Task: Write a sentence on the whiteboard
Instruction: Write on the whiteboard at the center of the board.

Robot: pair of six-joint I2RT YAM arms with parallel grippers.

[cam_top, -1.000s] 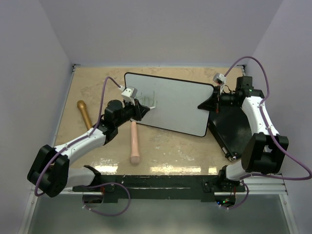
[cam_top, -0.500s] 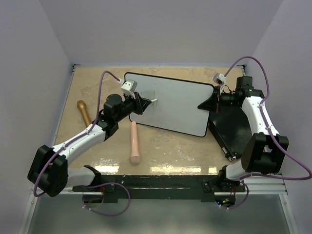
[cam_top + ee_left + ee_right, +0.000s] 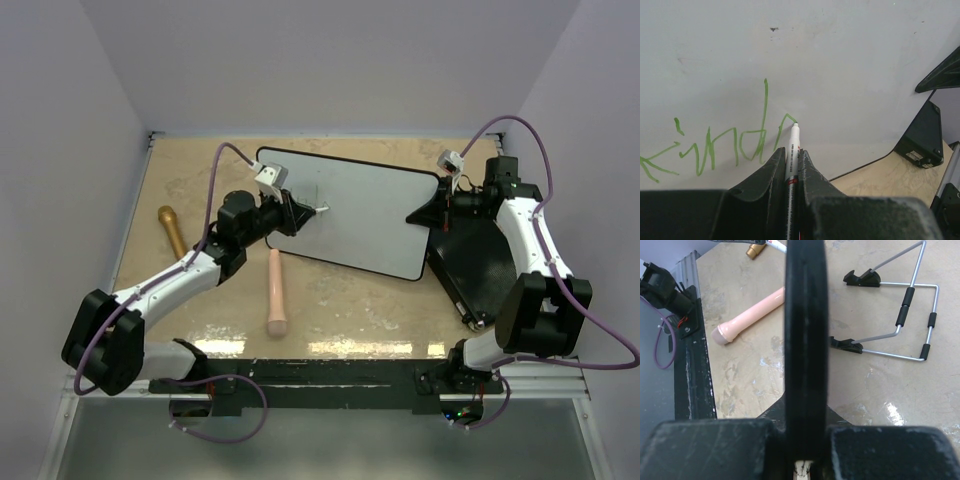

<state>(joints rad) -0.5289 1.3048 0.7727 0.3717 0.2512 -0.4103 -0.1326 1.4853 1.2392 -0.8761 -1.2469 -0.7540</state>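
Observation:
The whiteboard (image 3: 370,215) lies tilted at mid-table, held above a wire stand (image 3: 910,320). My left gripper (image 3: 300,212) is over its left part, shut on a white marker (image 3: 792,145). The marker's tip touches the whiteboard (image 3: 840,60) at the end of a fresh green stroke. The sentence (image 3: 715,145) reads "kind" plus the start of another letter. My right gripper (image 3: 427,212) is shut on the board's right edge. The black rim (image 3: 805,340) runs between its fingers in the right wrist view.
A black flat case (image 3: 480,265) lies under the right arm. A pink cylinder (image 3: 276,292) lies just in front of the board's left corner. A brown one (image 3: 173,231) lies at the far left. Walls close the table on three sides.
My left gripper has moved right and slightly back across the board with the marker, extending the green writing. The right arm and the board have stayed still.

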